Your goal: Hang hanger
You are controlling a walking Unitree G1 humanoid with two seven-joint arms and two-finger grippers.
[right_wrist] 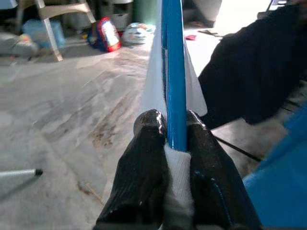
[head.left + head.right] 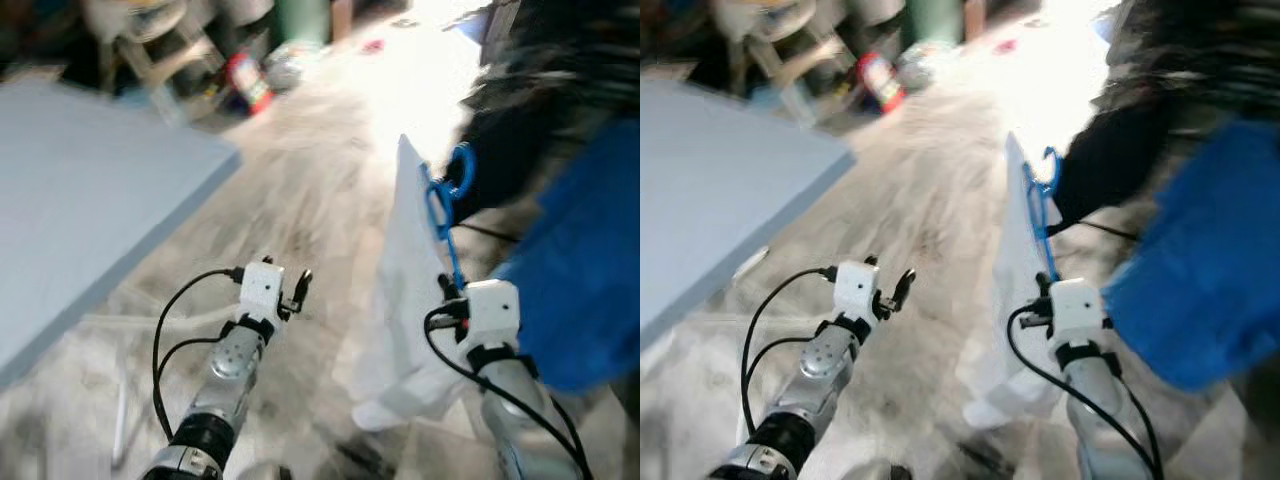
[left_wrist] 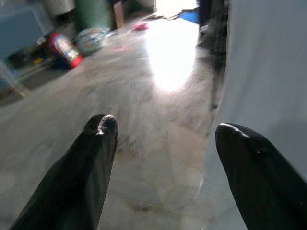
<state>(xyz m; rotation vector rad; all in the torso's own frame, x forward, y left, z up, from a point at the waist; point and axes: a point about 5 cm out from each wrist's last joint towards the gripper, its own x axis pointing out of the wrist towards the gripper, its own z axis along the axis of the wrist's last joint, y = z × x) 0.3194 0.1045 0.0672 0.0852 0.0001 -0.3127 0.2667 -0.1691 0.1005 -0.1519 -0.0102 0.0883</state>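
A blue hanger [image 2: 440, 215] carries a white garment [image 2: 405, 300] that hangs down toward the floor. My right gripper [image 1: 175, 122] is shut on the hanger's blue bar, with a fold of white cloth pinched between the fingers [image 1: 148, 143]. The hanger's hook [image 2: 460, 170] points up and away from me, close to a dark garment [image 2: 510, 170]. My left gripper [image 3: 165, 127] is held out over the floor to the left of the white garment, open and holding nothing; it is also seen from above [image 2: 290, 290]. Both eye views are blurred.
A light blue flat surface [image 2: 90, 190] juts in from the left. On the right hang the dark garment and a bright blue one [image 2: 590, 270]. Clutter lines the far wall: a red item [image 2: 250, 80] and chair legs [image 1: 50, 28]. The grey floor [image 2: 300, 180] lies ahead.
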